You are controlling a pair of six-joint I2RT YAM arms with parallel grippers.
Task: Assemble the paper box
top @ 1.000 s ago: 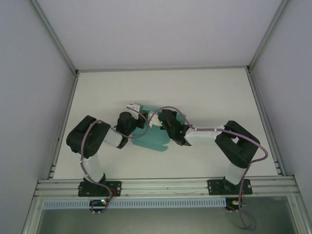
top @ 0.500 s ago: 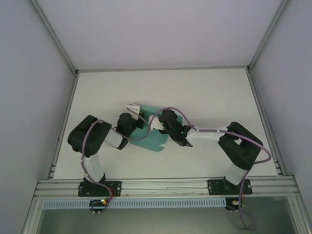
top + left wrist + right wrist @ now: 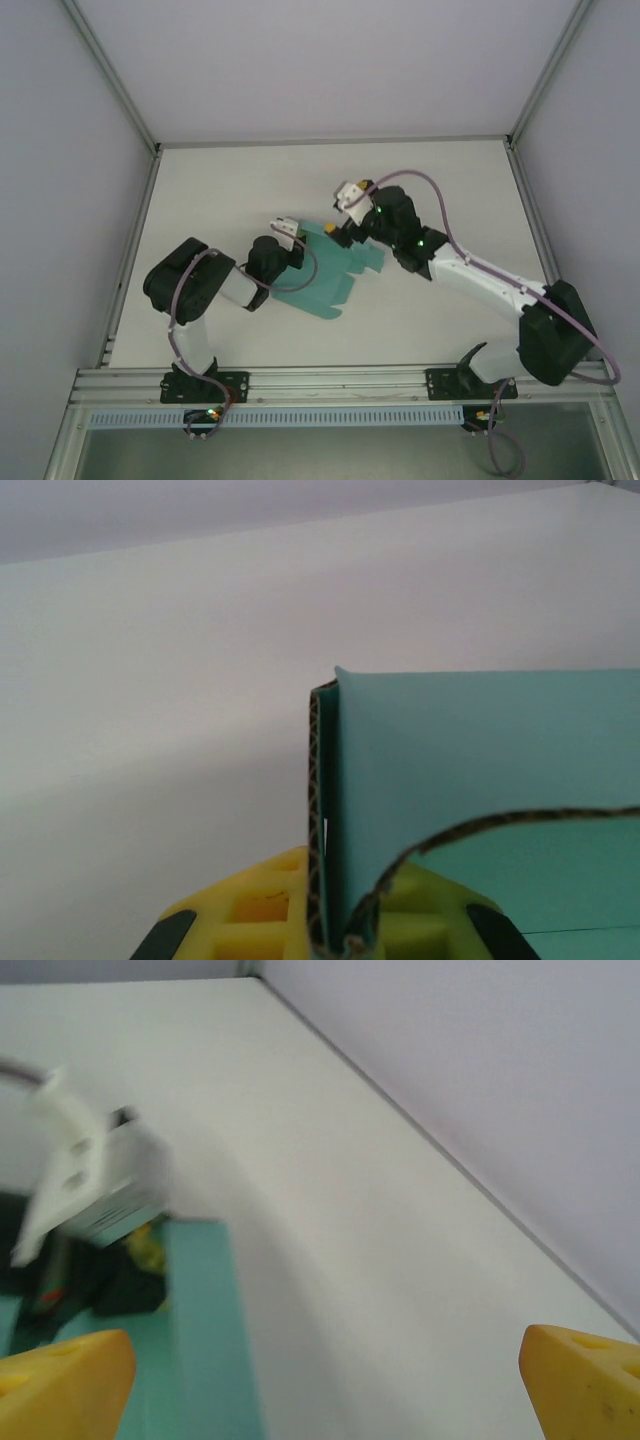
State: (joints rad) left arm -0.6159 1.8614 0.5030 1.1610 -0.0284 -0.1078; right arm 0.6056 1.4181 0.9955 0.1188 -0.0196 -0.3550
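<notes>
Both arms moved: right fingers (image 3: 60, 1372) lifted off, spread empty; left fingers (image 3: 240, 922) still pinch the paper box (image 3: 322, 286).

One paper box (image 3: 325, 280), a single teal card sheet, on one bench (image 3: 220, 180). Two arms: the left arm (image 3: 190, 285) and the right arm (image 3: 490, 290). Two tools: the left tool (image 3: 298, 240) at the sheet's ten o'clock, the right tool (image 3: 345, 215) at its twelve o'clock. Two purple cables: the left cable (image 3: 176, 305) and the right cable (image 3: 412, 173).
</notes>
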